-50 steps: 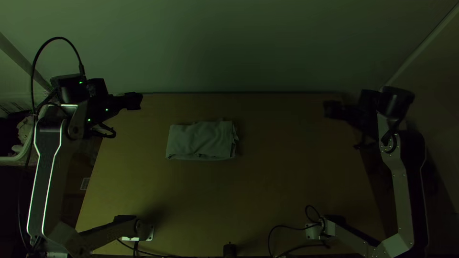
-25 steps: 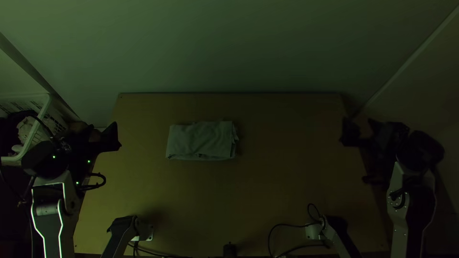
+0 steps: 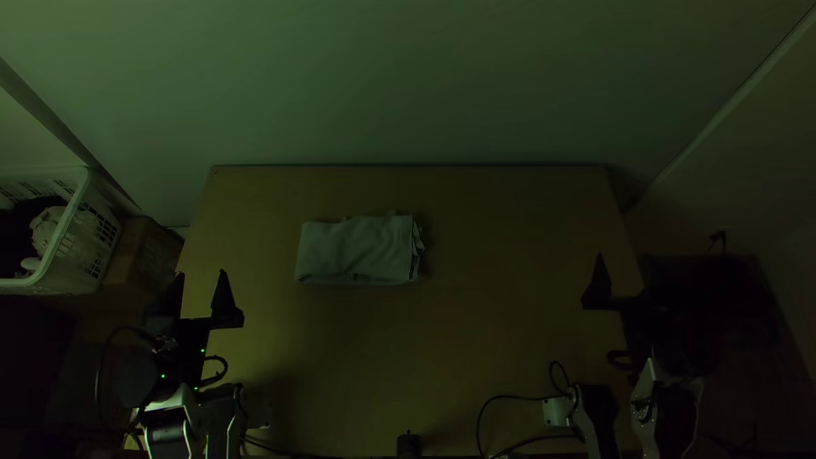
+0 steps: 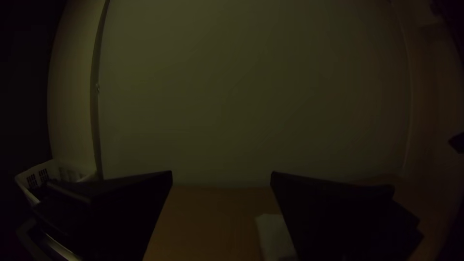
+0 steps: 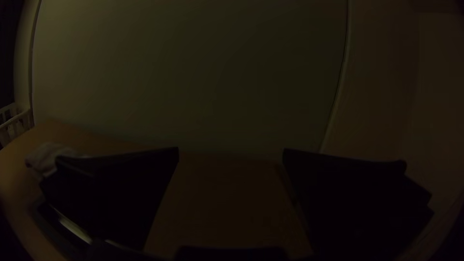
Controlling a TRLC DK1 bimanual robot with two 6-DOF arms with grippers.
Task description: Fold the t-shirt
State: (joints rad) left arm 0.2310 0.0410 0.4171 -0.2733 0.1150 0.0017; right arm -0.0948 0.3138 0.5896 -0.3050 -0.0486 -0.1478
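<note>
The t-shirt [image 3: 357,249] lies as a compact folded rectangle left of the middle of the table, with a few loose layers at its right end. My left gripper [image 3: 201,293] is open over the table's left edge, nearer the arms' bases than the cloth. At the table's right edge is my right gripper [image 3: 642,285], well away from the cloth. In the left wrist view the left gripper [image 4: 221,176] has its fingers wide apart, and part of the t-shirt [image 4: 274,234] shows beside one. The right wrist view has the right gripper [image 5: 231,152] open, with the t-shirt [image 5: 50,157] far off.
A white basket [image 3: 75,238] holding dark and pale cloth stands left of the table, beside a cardboard box [image 3: 140,259]. Black cables [image 3: 480,425] lie at the table's near edge, close to a small dark object [image 3: 409,444]. A pale wall rises behind the far edge.
Both arms have drawn back toward their bases, away from the table's far side. In the latest half second the left gripper also moved inward a little. The t-shirt has stayed where it was.
</note>
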